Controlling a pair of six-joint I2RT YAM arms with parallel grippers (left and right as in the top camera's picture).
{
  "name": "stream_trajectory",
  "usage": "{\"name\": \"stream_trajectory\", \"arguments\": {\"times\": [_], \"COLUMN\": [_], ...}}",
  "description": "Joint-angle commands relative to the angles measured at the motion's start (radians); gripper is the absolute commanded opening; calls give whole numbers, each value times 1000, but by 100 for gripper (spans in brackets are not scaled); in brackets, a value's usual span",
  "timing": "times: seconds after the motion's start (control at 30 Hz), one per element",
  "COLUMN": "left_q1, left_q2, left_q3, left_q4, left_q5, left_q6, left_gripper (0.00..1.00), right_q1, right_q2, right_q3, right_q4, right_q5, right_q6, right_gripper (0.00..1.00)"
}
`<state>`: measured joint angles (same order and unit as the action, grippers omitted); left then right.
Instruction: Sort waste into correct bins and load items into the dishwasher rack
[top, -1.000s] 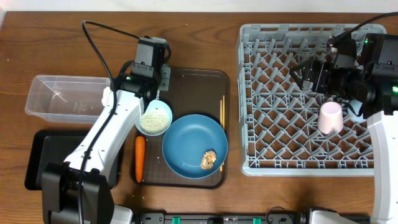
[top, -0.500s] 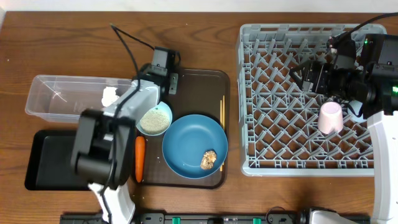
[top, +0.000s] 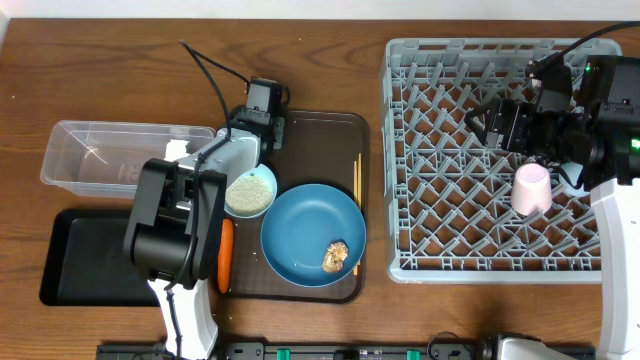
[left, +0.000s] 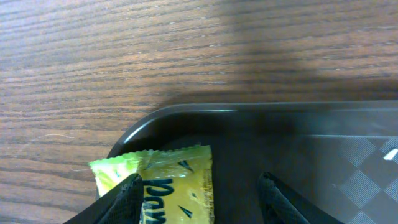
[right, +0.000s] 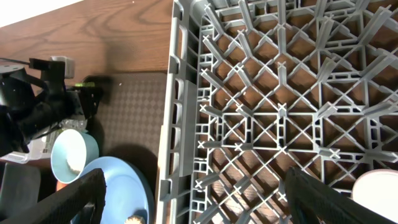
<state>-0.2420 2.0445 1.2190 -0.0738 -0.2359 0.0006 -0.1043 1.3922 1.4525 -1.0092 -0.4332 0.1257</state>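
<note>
In the left wrist view the yellow-green wrapper (left: 168, 180) lies flat in a corner of the dark brown serving tray (left: 323, 143). My left gripper (left: 200, 186) is open over it, its left finger at the wrapper's edge; in the overhead view the left gripper (top: 252, 135) hides the wrapper. The white tissue (top: 178, 151) sits in the clear tub (top: 100, 155). A bowl of rice (top: 249, 190), the carrot (top: 226, 250), the blue plate (top: 305, 225) with a brown lump (top: 336, 256) and the chopsticks (top: 355, 185) lie on the tray. My right gripper (right: 199, 205) hangs open over the rack (top: 440, 250), beside the pink cup (top: 531, 188).
The shallow black tray (top: 80, 255) lies in front of the clear tub, partly under my left arm. The rack's near wall (right: 180, 124) stands close beside the serving tray. Bare wooden tabletop (top: 90, 70) runs along the back left.
My left gripper has gone from shut to open, and the left arm has swung to the right, uncovering more of the tub and black tray. The right arm has not moved.
</note>
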Motion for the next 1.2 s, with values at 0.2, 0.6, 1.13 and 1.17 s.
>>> {"name": "stream_trajectory", "arguments": {"times": [0.2,0.6,1.13,1.17], "left_q1": [27,27,26,26], "left_q2": [54,-29,-316,-326], "left_q3": [-5,-2,-2,-2], "left_q4": [-5,-66,-240,-252], "left_q5": [-6,30,128,119], "left_q6": [1,-21,-29,-29], "left_gripper": [24,6,6,6], "right_q1": [3,3,3,3], "right_q2": [1,1,1,1], "right_q3": [10,10,10,10], "right_q4": [-5,-8,-8,-8], "right_q5": [0,0,0,0], "right_q6": [12,12,12,12], "right_gripper": [85,85,85,85]}}
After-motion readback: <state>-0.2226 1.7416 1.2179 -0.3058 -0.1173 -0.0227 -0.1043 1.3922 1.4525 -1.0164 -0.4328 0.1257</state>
